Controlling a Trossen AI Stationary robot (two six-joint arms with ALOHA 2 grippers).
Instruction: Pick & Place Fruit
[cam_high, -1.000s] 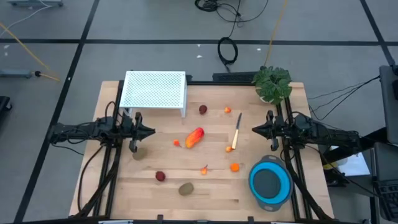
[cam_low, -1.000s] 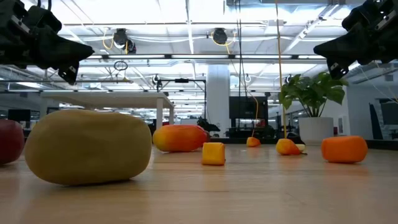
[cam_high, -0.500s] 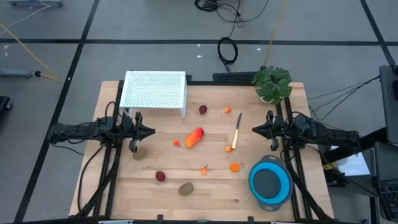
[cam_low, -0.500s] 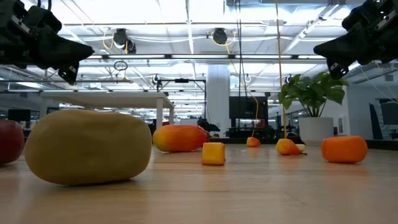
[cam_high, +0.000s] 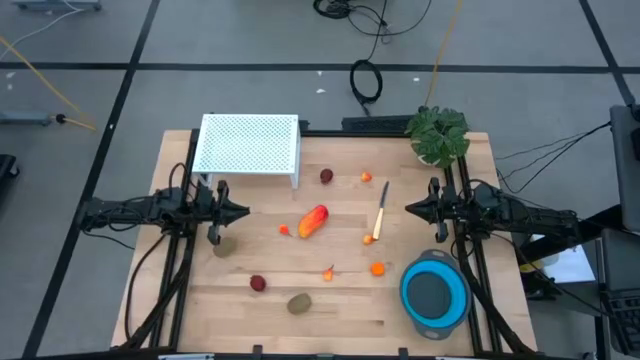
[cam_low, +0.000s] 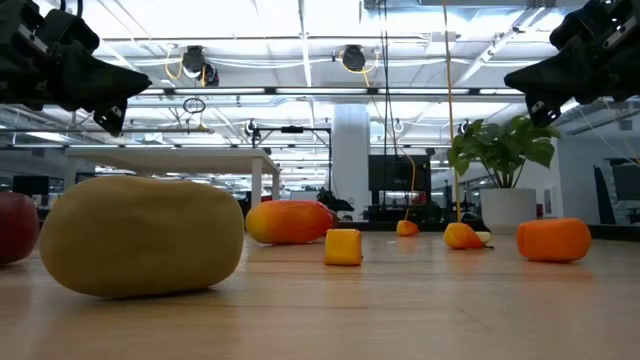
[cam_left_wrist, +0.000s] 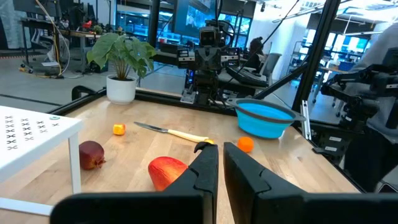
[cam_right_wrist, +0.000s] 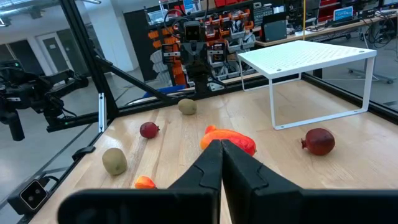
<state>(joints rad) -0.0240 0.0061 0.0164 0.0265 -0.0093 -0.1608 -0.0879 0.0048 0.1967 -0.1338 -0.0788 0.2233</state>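
Red-orange fruit (cam_high: 313, 220) lying mid-desk (cam_high: 340, 300), untouched. Probably light, rigid, smooth plastic; best pinched across its narrow middle. Left hand (cam_high: 243, 211) and right hand (cam_high: 410, 209) both clenched empty, hovering by opposite side edges.

The elongated fruit (cam_high: 313, 220) sits mid-table, the knife (cam_high: 380, 211) just to its right, the rack (cam_high: 247, 145) at the back left, the bowl (cam_high: 434, 296) front right, the plant (cam_high: 438, 133) back right.
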